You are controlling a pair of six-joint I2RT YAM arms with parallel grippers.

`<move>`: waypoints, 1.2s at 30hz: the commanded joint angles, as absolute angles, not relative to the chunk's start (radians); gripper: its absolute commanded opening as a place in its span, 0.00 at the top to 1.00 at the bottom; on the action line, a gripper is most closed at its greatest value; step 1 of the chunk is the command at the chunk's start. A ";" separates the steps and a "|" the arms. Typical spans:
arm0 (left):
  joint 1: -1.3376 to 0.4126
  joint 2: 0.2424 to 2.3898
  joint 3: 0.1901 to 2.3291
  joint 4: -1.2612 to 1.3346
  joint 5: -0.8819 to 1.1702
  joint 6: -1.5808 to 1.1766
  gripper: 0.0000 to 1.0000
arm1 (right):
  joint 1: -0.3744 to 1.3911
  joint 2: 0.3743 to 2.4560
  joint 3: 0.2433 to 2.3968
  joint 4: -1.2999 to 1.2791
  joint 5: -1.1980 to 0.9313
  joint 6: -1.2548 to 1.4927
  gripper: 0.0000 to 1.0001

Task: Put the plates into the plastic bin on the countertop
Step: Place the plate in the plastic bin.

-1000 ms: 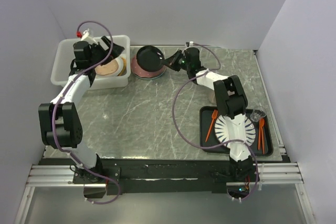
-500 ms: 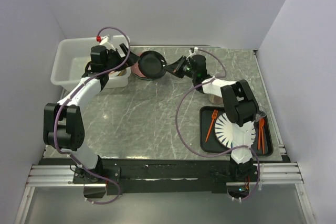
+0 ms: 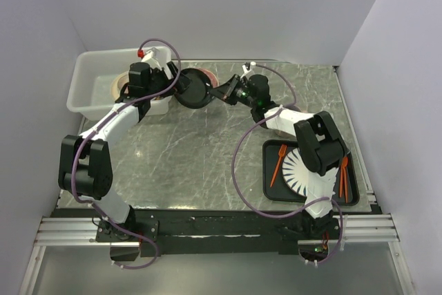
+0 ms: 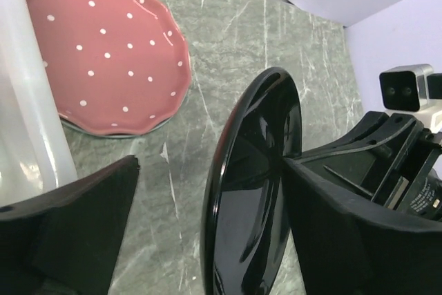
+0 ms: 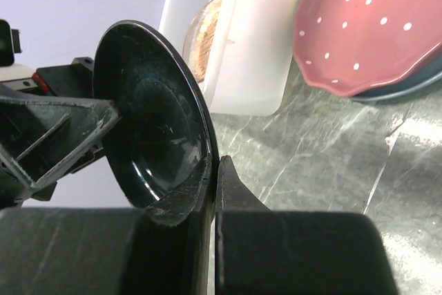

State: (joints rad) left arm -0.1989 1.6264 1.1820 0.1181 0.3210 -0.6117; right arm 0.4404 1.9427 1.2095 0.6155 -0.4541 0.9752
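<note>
Our left gripper [image 3: 177,85] comes out of the plastic bin [image 3: 78,82] and now stands wide open around the dark plate [image 3: 194,92], just right of the bin. Our right gripper [image 3: 216,93] squeezes the plate's rim, so we think a hand-over comes next.

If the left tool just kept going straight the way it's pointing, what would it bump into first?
The dark plate. The right tool holds it on edge, its rim right between the open fingers of the left tool, so they would slide either side of it almost at once. Exact depth is unclear.
</note>
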 commanded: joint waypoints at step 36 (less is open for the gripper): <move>-0.209 1.654 1.269 0.023 0.204 -0.554 0.99 | 0.443 1.917 1.249 0.683 -0.480 0.965 0.56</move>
State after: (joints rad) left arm -0.2165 1.6455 1.2289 0.0444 0.3008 -0.5999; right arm 0.4393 1.9507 1.2079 0.5869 -0.4496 0.9760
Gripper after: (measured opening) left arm 0.093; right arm 0.367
